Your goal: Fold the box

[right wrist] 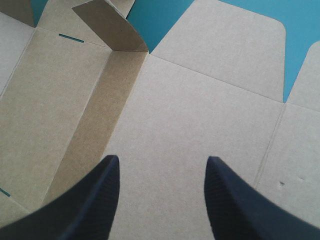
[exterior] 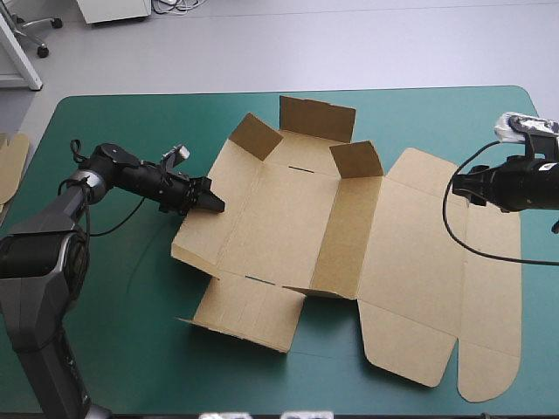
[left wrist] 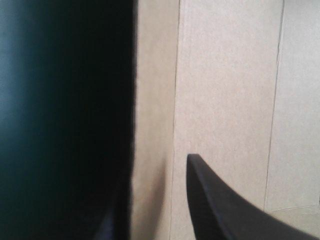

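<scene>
Starting at my edge of the table (exterior: 131, 349), the box (exterior: 288, 218) lies as a mostly open brown sheet across the middle of the teal-green cover. Its near flap (exterior: 249, 310) sits only slightly lifted, so I judge that end not yet tucked. Farther in, the left gripper (exterior: 212, 202) reaches from the side to the outer edge of the left wall (exterior: 210, 223). Through its wrist camera I see one black finger (left wrist: 225, 210) on the inner face of the board and the other lost in shadow beyond the edge. It is probably pinched on that wall, though I would not swear to it. That hold makes sense to me: the wall is tipped up a little, and gripping its rim is how I would swing it upright along the crease. Across from it, the right gripper (exterior: 456, 185) hovers above the lid panel (exterior: 419, 253) with its fingers spread wide, nothing between them, and touching no board that I can see. I read it as parked clear so the lid lies flat while the left side is worked. Between the base and the lid, the long wall (exterior: 345, 236) leans up. Farthest away, the far flaps (exterior: 319, 118) stand raised, placed to be tucked in once the side walls come up.
</scene>
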Controlling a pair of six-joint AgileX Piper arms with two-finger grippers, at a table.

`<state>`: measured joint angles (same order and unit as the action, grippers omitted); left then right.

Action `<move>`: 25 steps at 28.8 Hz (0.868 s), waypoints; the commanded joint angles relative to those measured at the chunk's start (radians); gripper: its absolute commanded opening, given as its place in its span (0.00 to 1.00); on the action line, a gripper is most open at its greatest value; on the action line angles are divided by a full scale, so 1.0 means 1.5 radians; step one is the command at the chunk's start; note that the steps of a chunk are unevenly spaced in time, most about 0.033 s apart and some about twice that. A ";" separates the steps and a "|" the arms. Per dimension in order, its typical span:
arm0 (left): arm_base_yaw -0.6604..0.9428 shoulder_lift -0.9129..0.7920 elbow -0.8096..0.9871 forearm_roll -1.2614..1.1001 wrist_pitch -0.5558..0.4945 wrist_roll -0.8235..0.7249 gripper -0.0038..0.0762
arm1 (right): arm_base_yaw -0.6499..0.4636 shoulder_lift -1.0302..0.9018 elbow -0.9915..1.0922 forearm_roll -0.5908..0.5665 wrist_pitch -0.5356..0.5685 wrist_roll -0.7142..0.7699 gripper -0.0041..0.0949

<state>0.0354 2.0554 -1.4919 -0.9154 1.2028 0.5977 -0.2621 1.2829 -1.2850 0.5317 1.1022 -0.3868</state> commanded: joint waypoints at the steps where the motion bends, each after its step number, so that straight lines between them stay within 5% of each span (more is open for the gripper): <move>1: -0.009 -0.025 -0.015 -0.055 0.028 0.002 0.36 | -0.006 -0.016 -0.022 0.020 -0.019 -0.007 0.53; 6: -0.031 -0.018 -0.015 -0.056 0.019 0.014 0.31 | -0.006 -0.016 -0.022 0.018 -0.019 -0.007 0.53; 12: -0.032 -0.018 -0.016 -0.063 -0.021 0.022 0.03 | -0.006 -0.016 -0.022 0.018 -0.017 -0.007 0.53; 25: -0.062 -0.018 -0.113 0.057 0.063 0.095 0.03 | -0.006 -0.016 -0.022 0.022 -0.013 -0.007 0.53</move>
<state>-0.0380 2.0862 -1.5793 -0.8750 1.1881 0.7247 -0.2621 1.2829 -1.2850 0.5317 1.1064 -0.3868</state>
